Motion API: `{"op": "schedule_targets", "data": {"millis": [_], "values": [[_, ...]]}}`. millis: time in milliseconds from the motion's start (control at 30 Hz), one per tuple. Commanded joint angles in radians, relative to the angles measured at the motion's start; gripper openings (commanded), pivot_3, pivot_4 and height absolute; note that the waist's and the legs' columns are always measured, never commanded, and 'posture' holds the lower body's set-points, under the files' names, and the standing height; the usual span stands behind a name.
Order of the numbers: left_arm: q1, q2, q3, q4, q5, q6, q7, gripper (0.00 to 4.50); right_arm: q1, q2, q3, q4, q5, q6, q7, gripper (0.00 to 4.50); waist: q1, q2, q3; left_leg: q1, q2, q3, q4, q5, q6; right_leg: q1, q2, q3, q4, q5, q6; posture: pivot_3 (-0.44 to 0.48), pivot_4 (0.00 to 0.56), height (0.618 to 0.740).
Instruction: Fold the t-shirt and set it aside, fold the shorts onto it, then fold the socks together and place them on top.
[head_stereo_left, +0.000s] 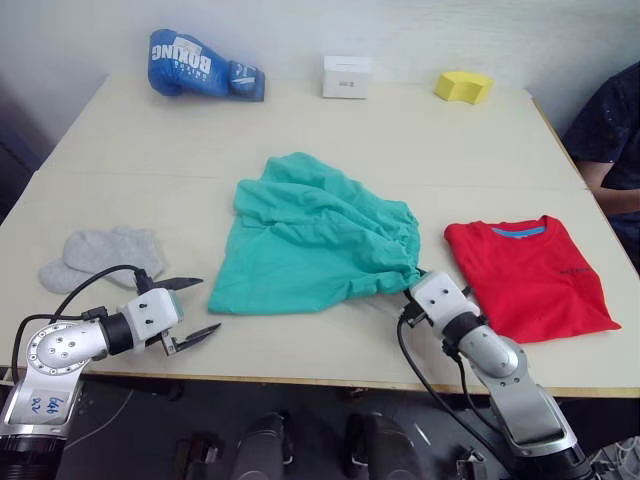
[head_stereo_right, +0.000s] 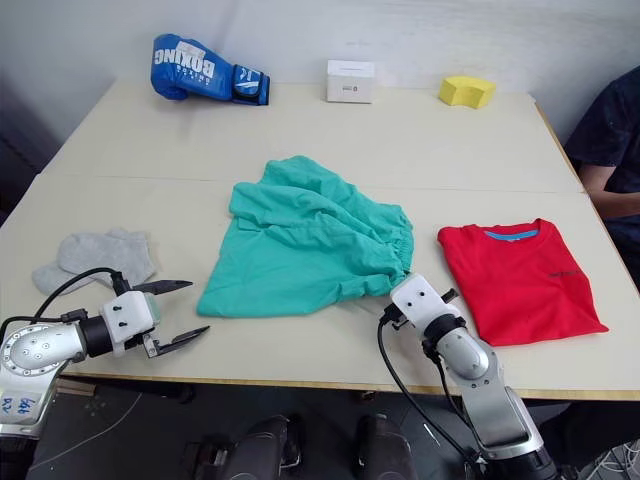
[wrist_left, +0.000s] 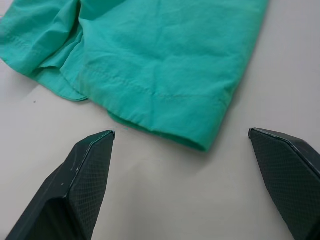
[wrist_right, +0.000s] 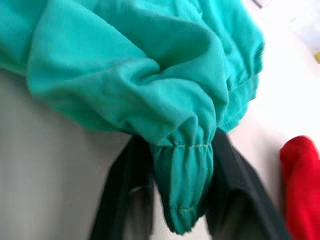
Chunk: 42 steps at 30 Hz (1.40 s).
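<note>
The teal shorts (head_stereo_left: 310, 240) lie crumpled in the middle of the table. My right gripper (wrist_right: 180, 200) is shut on their gathered waistband at the near right corner, and its fingers (wrist_right: 125, 195) flank the bunched fabric. Just left of the shorts' near left hem (wrist_left: 165, 132), my left gripper (head_stereo_left: 192, 312) hovers open over bare table with nothing between its fingers. The red t-shirt (head_stereo_left: 530, 272) lies folded flat at the right, blue neckband facing away from me. At the left, the grey socks (head_stereo_left: 100, 252) rest in a loose pile.
Along the far edge of the table (head_stereo_left: 330, 120) sit a blue boxing glove (head_stereo_left: 200, 66), a small white box (head_stereo_left: 347, 76) and a yellow sponge (head_stereo_left: 463, 86). A person's arm (head_stereo_left: 615, 140) shows at the far right.
</note>
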Motion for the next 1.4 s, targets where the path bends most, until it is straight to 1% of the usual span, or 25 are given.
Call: {"op": "schedule_targets", "data": {"millis": [33, 133, 267, 400, 500, 633, 767, 867, 967, 1000, 1100, 1133, 1200, 1267, 1333, 1400], "values": [[0.063, 0.057, -0.006, 0.009, 0.032, -0.040, -0.036, 4.50, -0.009, 0.000, -0.017, -0.035, 0.004, -0.016, 0.020, 0.01, -0.002, 0.001, 0.000, 0.000, 0.000, 0.000, 0.000, 0.000, 0.000, 0.000, 0.000, 0.000, 0.000, 0.000, 0.000, 0.000, 0.150, 0.740], [0.070, 0.076, -0.007, 0.029, 0.030, -0.069, -0.029, 4.50, -0.019, 0.018, -0.025, -0.035, 0.015, -0.002, 0.023, 0.01, -0.017, 0.002, -0.001, 0.002, 0.000, 0.002, -0.004, 0.000, 0.000, 0.000, 0.000, 0.002, -0.001, 0.000, -0.001, 0.000, 0.150, 0.740], [-0.011, 0.044, -0.074, 0.093, 0.052, -0.093, -0.008, 4.50, -0.019, 0.034, -0.003, -0.031, 0.014, -0.007, 0.042, 0.01, -0.020, 0.009, -0.005, 0.004, 0.000, 0.002, -0.005, 0.001, -0.002, 0.000, 0.000, 0.002, -0.001, -0.001, -0.001, 0.000, 0.150, 0.740], [-0.143, -0.036, -0.179, 0.165, 0.138, -0.140, 0.046, 4.50, -0.019, 0.035, -0.001, -0.036, 0.019, -0.011, 0.070, 0.01, 0.005, 0.014, -0.008, 0.006, -0.001, 0.002, -0.005, 0.001, -0.002, 0.002, 0.000, 0.002, 0.000, -0.001, 0.000, 0.000, 0.150, 0.740], [-0.242, -0.080, -0.248, 0.243, 0.232, -0.183, 0.103, 4.50, -0.029, 0.035, -0.004, -0.032, 0.021, -0.013, 0.085, 0.01, 0.024, 0.016, -0.010, 0.006, -0.001, 0.003, -0.004, 0.002, -0.001, 0.003, -0.001, 0.002, -0.001, 0.000, 0.001, 0.000, 0.150, 0.740], [-0.365, -0.110, -0.308, 0.362, 0.343, -0.238, 0.200, 4.50, -0.041, 0.033, -0.015, -0.030, 0.028, -0.010, 0.097, 0.01, 0.038, 0.018, -0.013, 0.006, -0.002, 0.003, -0.004, 0.002, 0.000, 0.004, -0.002, 0.002, -0.001, 0.001, 0.002, 0.000, 0.150, 0.740], [-0.447, -0.123, -0.349, 0.448, 0.401, -0.256, 0.274, 4.50, -0.039, 0.031, -0.022, -0.032, 0.033, -0.015, 0.108, 0.01, 0.030, 0.017, -0.019, 0.006, -0.002, 0.003, -0.004, 0.002, 0.000, 0.004, -0.001, 0.002, -0.001, 0.001, 0.002, 0.000, 0.150, 0.740], [-0.513, -0.127, -0.374, 0.526, 0.454, -0.193, 0.344, 4.50, -0.037, 0.031, -0.024, -0.030, 0.037, -0.020, 0.113, 0.01, 0.028, 0.017, -0.021, 0.006, -0.001, 0.003, -0.004, 0.003, 0.001, 0.004, -0.001, 0.001, 0.000, 0.001, 0.002, 0.000, 0.150, 0.740], [-0.547, -0.133, -0.386, 0.586, 0.438, -0.141, 0.340, 4.50, -0.042, 0.033, -0.026, -0.025, 0.042, -0.031, 0.118, 0.01, 0.027, 0.016, -0.025, 0.006, -0.001, 0.003, -0.004, 0.003, 0.001, 0.004, 0.000, 0.001, 0.000, 0.001, 0.002, 0.000, 0.150, 0.740], [-0.552, -0.137, -0.390, 0.598, 0.419, -0.129, 0.316, 4.50, -0.043, 0.033, -0.027, -0.023, 0.043, -0.033, 0.120, 0.01, 0.026, 0.016, -0.026, 0.006, -0.001, 0.003, -0.004, 0.003, 0.001, 0.004, 0.000, 0.001, 0.000, 0.001, 0.002, 0.000, 0.150, 0.740], [-0.535, -0.160, -0.377, 0.582, 0.305, -0.088, 0.197, 3.91, -0.045, 0.030, -0.031, -0.018, 0.050, -0.047, 0.127, 0.01, 0.020, 0.017, -0.028, 0.007, 0.000, 0.003, -0.005, 0.003, 0.001, 0.004, 0.001, 0.001, 0.000, 0.001, 0.001, 0.000, 0.150, 0.740], [-0.527, -0.165, -0.371, 0.571, 0.274, -0.088, 0.170, 3.64, -0.046, 0.028, -0.034, -0.017, 0.055, -0.054, 0.131, 0.01, 0.016, 0.017, -0.028, 0.007, 0.000, 0.003, -0.005, 0.003, 0.001, 0.004, 0.001, 0.001, 0.000, 0.001, 0.001, 0.000, 0.150, 0.740], [-0.516, -0.172, -0.358, 0.557, 0.230, -0.073, 0.132, 2.95, -0.048, 0.021, -0.035, -0.012, 0.064, -0.073, 0.146, 0.01, 0.007, 0.017, -0.028, 0.007, 0.001, 0.003, -0.005, 0.003, 0.001, 0.004, 0.001, 0.001, 0.000, 0.000, 0.000, 0.000, 0.150, 0.740], [-0.490, -0.157, -0.355, 0.525, 0.199, -0.076, 0.088, 2.33, -0.048, 0.008, -0.036, -0.004, 0.071, -0.097, 0.168, 0.01, 0.003, 0.016, -0.028, 0.006, 0.000, 0.003, -0.005, 0.003, 0.000, 0.003, 0.001, 0.001, 0.000, 0.000, 0.000, 0.000, 0.150, 0.740], [-0.431, -0.129, -0.338, 0.450, 0.132, -0.053, 0.010, 1.69, -0.050, -0.015, -0.037, 0.004, 0.078, -0.125, 0.198, 0.01, -0.005, 0.016, -0.028, 0.006, 0.000, 0.003, -0.005, 0.003, 0.000, 0.003, 0.001, 0.001, 0.000, -0.001, 0.001, 0.000, 0.150, 0.740], [-0.371, -0.090, -0.323, 0.380, 0.095, -0.035, -0.044, 1.04, -0.056, -0.040, -0.047, 0.016, 0.080, -0.150, 0.216, 0.01, -0.015, 0.015, -0.028, 0.006, 0.000, 0.004, -0.005, 0.002, 0.002, 0.003, 0.001, 0.001, -0.001, -0.002, 0.001, 0.000, 0.150, 0.740]]}}
